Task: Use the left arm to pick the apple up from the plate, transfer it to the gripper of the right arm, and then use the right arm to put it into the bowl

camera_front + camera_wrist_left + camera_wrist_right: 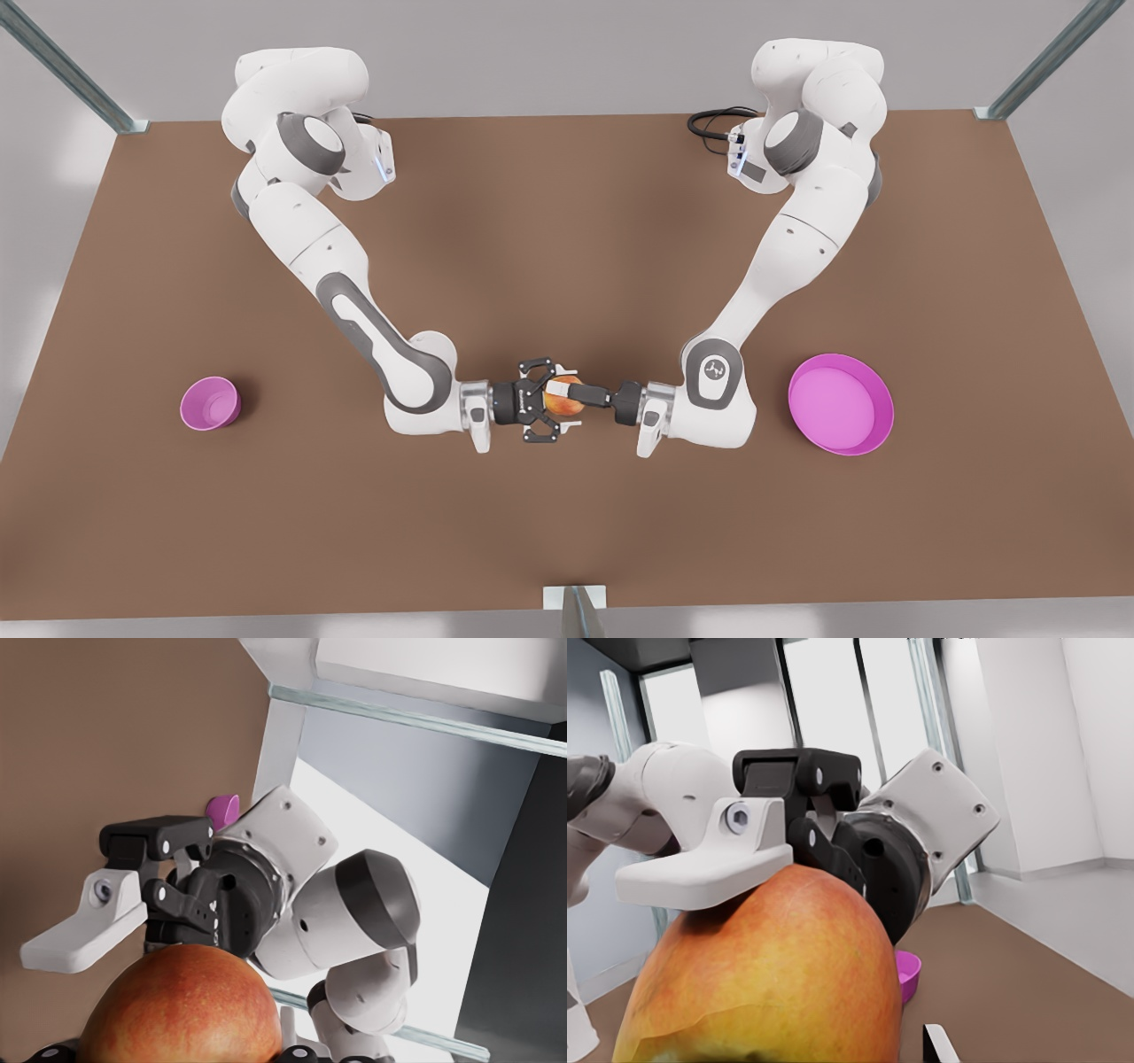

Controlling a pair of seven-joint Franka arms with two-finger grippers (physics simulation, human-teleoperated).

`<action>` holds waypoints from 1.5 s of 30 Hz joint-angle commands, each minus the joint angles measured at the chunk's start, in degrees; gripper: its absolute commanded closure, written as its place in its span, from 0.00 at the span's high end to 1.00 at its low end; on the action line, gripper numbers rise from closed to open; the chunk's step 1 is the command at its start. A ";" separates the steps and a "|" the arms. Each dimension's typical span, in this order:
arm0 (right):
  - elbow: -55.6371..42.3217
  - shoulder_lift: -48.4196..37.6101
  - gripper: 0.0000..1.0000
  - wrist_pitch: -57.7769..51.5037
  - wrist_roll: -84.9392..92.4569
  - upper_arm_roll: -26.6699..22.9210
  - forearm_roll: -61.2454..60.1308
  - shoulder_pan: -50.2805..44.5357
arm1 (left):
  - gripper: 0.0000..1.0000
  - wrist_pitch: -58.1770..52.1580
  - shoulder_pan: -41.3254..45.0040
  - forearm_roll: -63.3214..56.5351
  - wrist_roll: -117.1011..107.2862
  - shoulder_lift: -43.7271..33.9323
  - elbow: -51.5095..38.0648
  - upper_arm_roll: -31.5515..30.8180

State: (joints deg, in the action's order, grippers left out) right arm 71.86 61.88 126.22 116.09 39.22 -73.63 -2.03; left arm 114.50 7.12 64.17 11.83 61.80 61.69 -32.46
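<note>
The apple [567,406], red-orange with a yellow blush, hangs above the table's middle, between the two grippers that meet tip to tip. My left gripper [574,396] reaches in from the front view's right and is shut on the apple; its white finger [700,873] presses on the fruit's top. My right gripper [556,400] comes from the front view's left, open, its fingers spread wide around the apple [182,1010]; one finger [84,935] stands just off the fruit. The bowl [210,403] sits at the front view's left, the plate [842,403] at its right.
The brown table [567,549] carries both arm bases at its far edge. Metal frame posts stand at the far corners [1019,84] and at the near edge's middle [574,607]. A black cable [713,124] loops beside the base at the front view's right.
</note>
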 commanded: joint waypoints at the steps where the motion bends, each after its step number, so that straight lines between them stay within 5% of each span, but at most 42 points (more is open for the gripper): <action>1: -0.32 -0.09 1.00 0.26 0.02 0.24 -0.11 0.00 | 0.82 -0.07 0.00 0.16 0.56 -0.10 0.00 -0.06; 17: -1.29 -0.09 1.00 0.26 -1.04 2.26 -0.29 0.09 | 0.87 -0.42 -0.09 0.08 0.65 0.16 0.00 -0.06; 18: -1.29 -0.18 0.93 0.17 -1.04 2.26 -0.29 0.09 | 0.92 -0.42 -0.09 0.08 0.65 0.16 0.00 0.03; 19: -1.29 -0.18 0.70 0.08 -0.95 2.17 -0.20 0.18 | 0.92 -0.42 -0.09 0.08 0.65 0.16 0.00 -0.06; 20: -1.29 -0.18 0.66 0.08 -1.04 2.26 -0.20 0.18 | 0.93 -0.42 -0.09 0.08 0.65 0.16 0.00 -0.06; 21: -1.29 -0.18 0.66 -0.01 -1.04 2.26 -0.20 0.18 | 1.00 -0.42 -0.09 0.08 0.65 0.16 0.00 0.03; 30: -1.20 -0.53 0.65 -0.71 -2.09 2.26 0.15 1.23 | 1.00 -0.59 -0.53 0.08 0.30 -0.19 0.00 -0.06; 39: -0.67 -1.49 0.66 -13.62 -9.47 2.17 10.69 10.37 | 1.00 -9.73 -6.76 -1.94 -2.33 -1.33 -0.08 0.38; 43: -1.29 -1.67 0.66 -26.98 -14.31 1.73 27.74 17.67 | 1.00 -38.73 -21.53 -59.32 -20.45 -20.39 -0.26 -1.02; 45: -1.29 -2.11 0.66 -31.47 -14.57 1.82 38.73 21.71 | 1.00 -39.00 -22.06 -73.57 -19.83 -25.24 -0.26 -1.02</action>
State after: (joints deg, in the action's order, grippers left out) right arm 70.61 59.68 105.97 109.74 40.92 -46.06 18.62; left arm 90.30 -14.55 13.50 6.40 38.41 61.45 -33.16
